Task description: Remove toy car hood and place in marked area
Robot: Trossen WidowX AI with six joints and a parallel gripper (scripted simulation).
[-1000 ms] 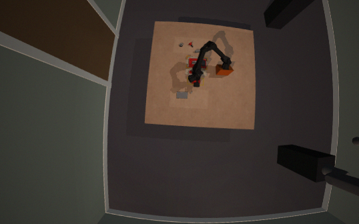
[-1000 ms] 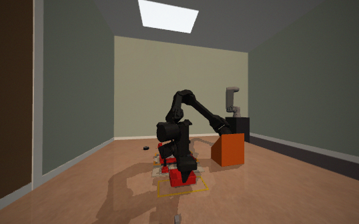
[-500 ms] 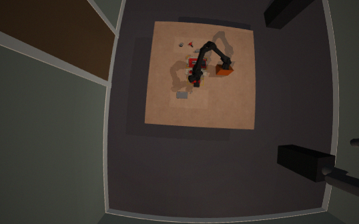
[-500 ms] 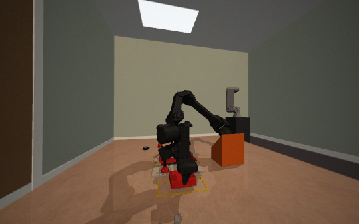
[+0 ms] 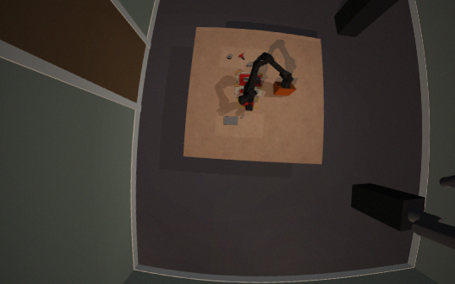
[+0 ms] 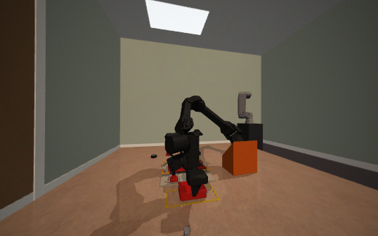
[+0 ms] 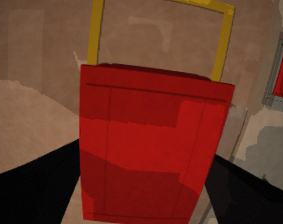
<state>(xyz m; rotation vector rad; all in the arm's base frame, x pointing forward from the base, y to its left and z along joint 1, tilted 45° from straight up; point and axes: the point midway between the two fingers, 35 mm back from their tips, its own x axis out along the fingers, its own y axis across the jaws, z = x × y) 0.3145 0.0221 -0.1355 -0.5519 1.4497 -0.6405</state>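
My gripper [image 6: 194, 192] [image 7: 145, 152] is shut on the red hood [image 6: 184, 194] [image 7: 142, 137], one finger at each side of it. The hood is off the car and low over the yellow outlined area [image 6: 166, 199] [image 7: 95, 35]. In the wrist view part of the outline shows beyond the hood's far edge; the rest is hidden under the hood. Whether the hood touches the table cannot be told. The toy car [image 5: 243, 79] [image 6: 172, 169], red and grey, stands behind the area, partly hidden by the arm.
An orange block [image 5: 284, 90] [image 6: 244, 158] stands at the arm's base, right of the car. A small wheel [image 5: 229, 57] [image 6: 154, 156] and a small red part [image 5: 242, 56] lie beyond the car. A grey flat block [image 5: 230, 121] lies on the area's near side.
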